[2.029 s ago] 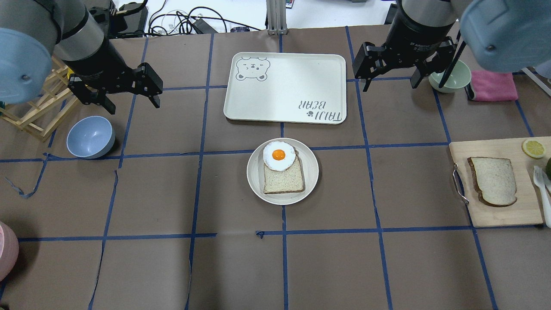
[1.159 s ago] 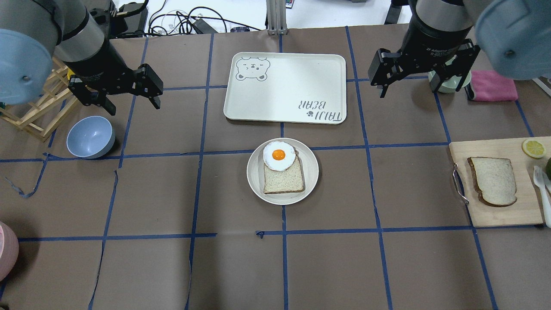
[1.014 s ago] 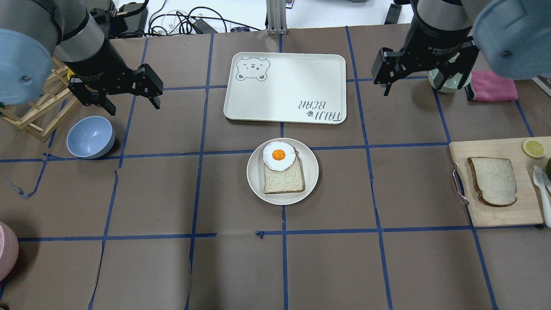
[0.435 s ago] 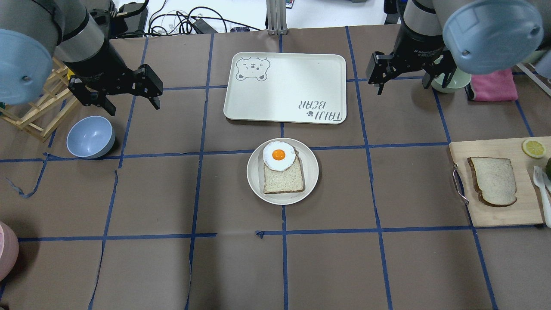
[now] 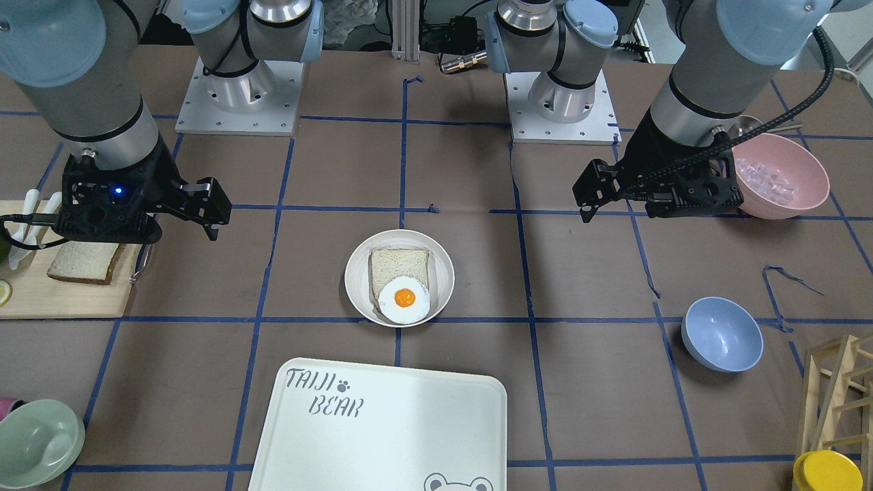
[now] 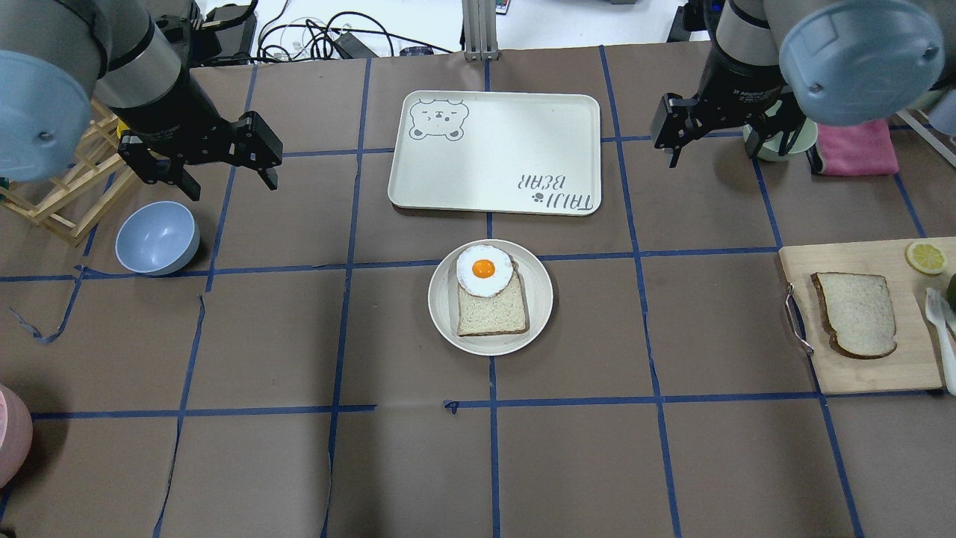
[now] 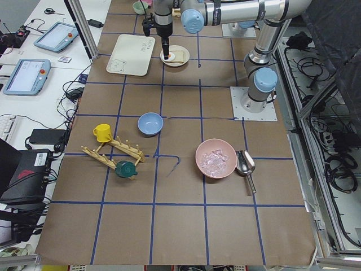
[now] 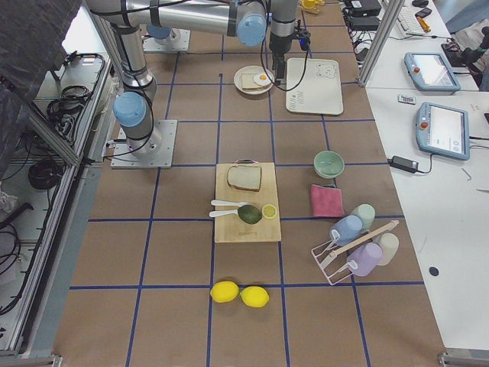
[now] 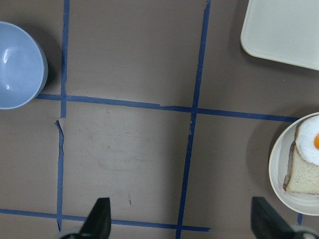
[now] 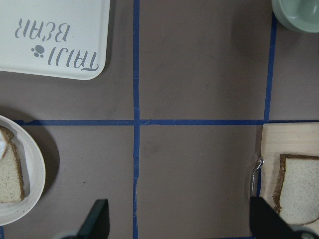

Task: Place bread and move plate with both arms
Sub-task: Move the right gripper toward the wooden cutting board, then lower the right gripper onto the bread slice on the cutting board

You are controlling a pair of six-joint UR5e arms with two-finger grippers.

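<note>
Right gripper (image 6: pixel 713 143) fingers apart, empty, above table between plate and cutting board | left gripper (image 6: pixel 228 175) apart, empty | bread (image 6: pixel 857 314) on cutting board (image 6: pixel 859 373) right of plate, robot-ward of right gripper, long axis far-to-near | plate (image 6: pixel 441 306) mid-desk | right arm nearer: judged 1st mover

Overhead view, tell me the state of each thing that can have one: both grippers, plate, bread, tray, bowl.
left gripper: open, empty, above the table.
right gripper: open, empty, above the table.
plate: holds a smaller slice topped by a fried egg.
bread: flat on the cutting board, not held.
tray: empty.
blue bowl: upright, empty.
</note>
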